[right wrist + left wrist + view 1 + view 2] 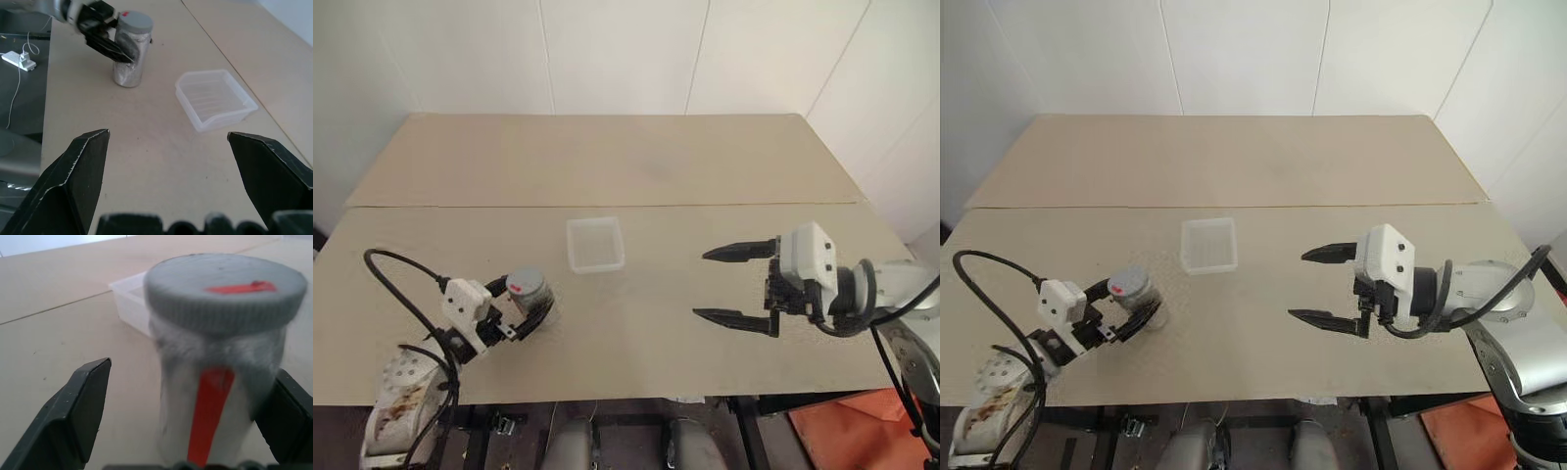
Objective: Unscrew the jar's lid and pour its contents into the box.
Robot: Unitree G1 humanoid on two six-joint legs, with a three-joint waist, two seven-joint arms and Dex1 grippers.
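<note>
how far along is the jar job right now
Nothing is finished: the round grey screw lid is on the small clear cylindrical jar, and the shallow translucent white plastic box is empty. In hand: the open left pincer brackets the jar. The open right pincer hovers apart. Gripping, unscrewing and pouring remain.

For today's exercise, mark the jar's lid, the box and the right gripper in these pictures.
lid (226, 288): left wrist view, on its flat grey top.
box (243, 111): right wrist view, on its near rim.
right gripper (722, 286): left eye view, midway between its open fingertips.
</note>
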